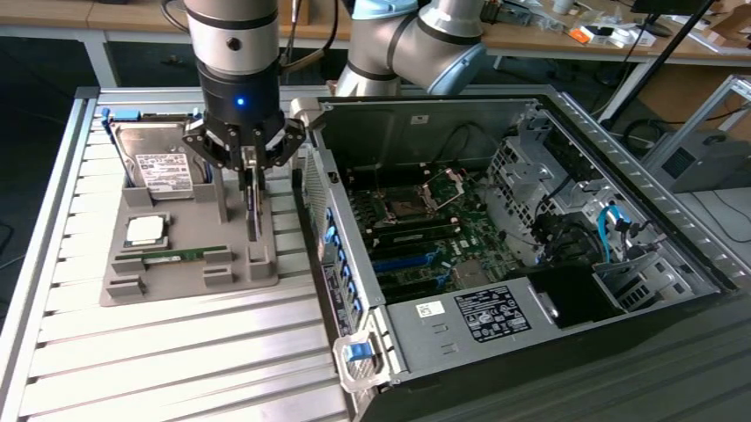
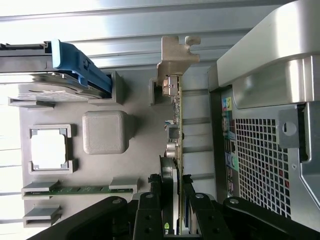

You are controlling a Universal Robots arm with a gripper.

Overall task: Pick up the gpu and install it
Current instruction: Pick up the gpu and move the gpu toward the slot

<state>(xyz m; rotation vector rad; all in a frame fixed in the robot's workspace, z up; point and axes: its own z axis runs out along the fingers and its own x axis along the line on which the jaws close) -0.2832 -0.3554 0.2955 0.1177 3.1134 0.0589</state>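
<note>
GPU point(image 1: 251, 211) hangs on edge from the gripper, above the grey holder tray point(image 1: 241, 272), which sits on the slatted worktop point(image 1: 176, 352) just beside the open computer case point(image 1: 423, 104), so from where I stand the job looks to be at the pick-up step: the card is already out of the tray, and nothing has gone into the motherboard point(image 1: 434, 229) inside the case. The gripper point(image 1: 249, 163) hangs straight over the card, at the end away from its silver bracket point(image 2: 175, 50). In the wrist view the fingers point(image 2: 149, 205) stand narrow, one on each face of the board, and look pressed against it, so I take them to be gripping its upper edge. The hard drive point(image 1: 158, 163), the processor point(image 1: 146, 230) and the RAM stick point(image 1: 182, 256) lie in their own places in the tray, apart from the gripper
</note>
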